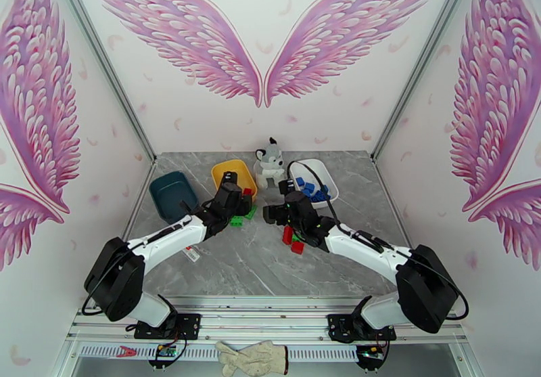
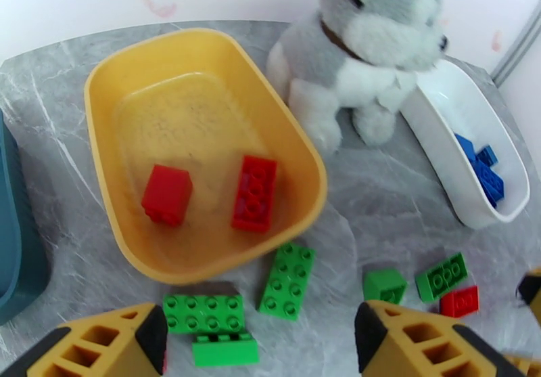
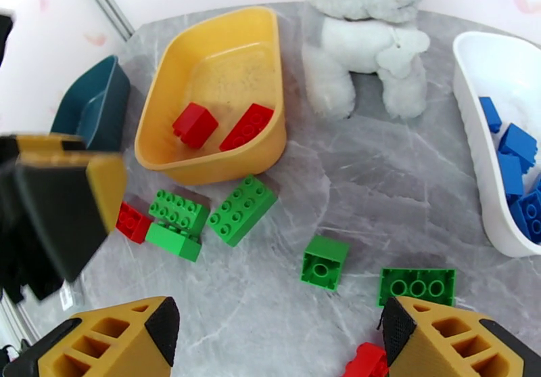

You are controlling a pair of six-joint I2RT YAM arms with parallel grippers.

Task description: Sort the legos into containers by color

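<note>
No text or labels can be read

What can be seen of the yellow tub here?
The yellow tub is a shallow, rounded-rectangle, glossy plastic container, its floor scuffed. It sits upright on the table between the teal tub and the plush husky. Inside lie a short red brick and a longer red brick, apart. Green bricks lie close outside its near rim.

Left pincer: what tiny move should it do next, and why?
Probably dip down onto the green bricks. The left pincer hangs open over them. Two red bricks lie in the yellow tub and blue bricks in the white tub, so greens need sorting.
</note>
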